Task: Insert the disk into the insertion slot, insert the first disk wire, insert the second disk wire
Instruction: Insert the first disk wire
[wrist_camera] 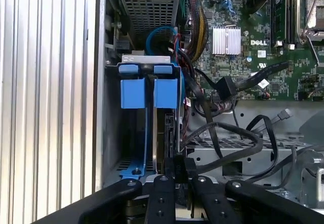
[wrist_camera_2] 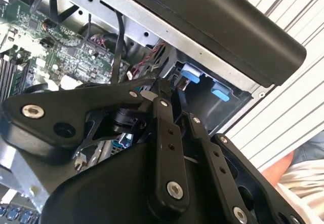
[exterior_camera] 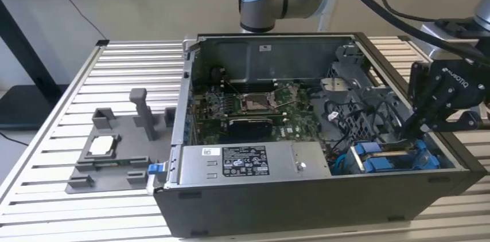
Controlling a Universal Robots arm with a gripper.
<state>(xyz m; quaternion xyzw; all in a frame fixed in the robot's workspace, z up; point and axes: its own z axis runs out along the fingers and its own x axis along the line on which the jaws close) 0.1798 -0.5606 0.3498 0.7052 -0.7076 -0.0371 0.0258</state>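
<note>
Disk (wrist_camera: 164, 133) and blue carrier stand on edge inside the drive bay at the front corner of the open computer case (exterior_camera: 306, 202), on the exterior view's right, just beside the silver power supply box (exterior_camera: 245, 162). Seen from the first wrist view, the two blue tabs (wrist_camera: 152, 92) sit at the far mouth of the bay and the drive runs back from them as a dark slab between the bay walls, so it looks seated or close to it. The pincer (wrist_camera: 178, 165) reaches down into the bay with its tips nearly closed at the near end of the drive; most likely something thin sits between them. Loose black wires (wrist_camera: 228, 133) loop over the metal floor just beside the bay, with the motherboard (exterior_camera: 253, 104) beyond. The case rests on a slatted desk (exterior_camera: 77, 213). As a thing to handle, the drive is probably dense and fully stiff, with smooth metal faces that would slip under a light pinch, and it is likely to take knocks badly. The plastic frame should give a little, so the blue tabs or side rails look like the safest hold, keeping off the label face and the connector end
</note>
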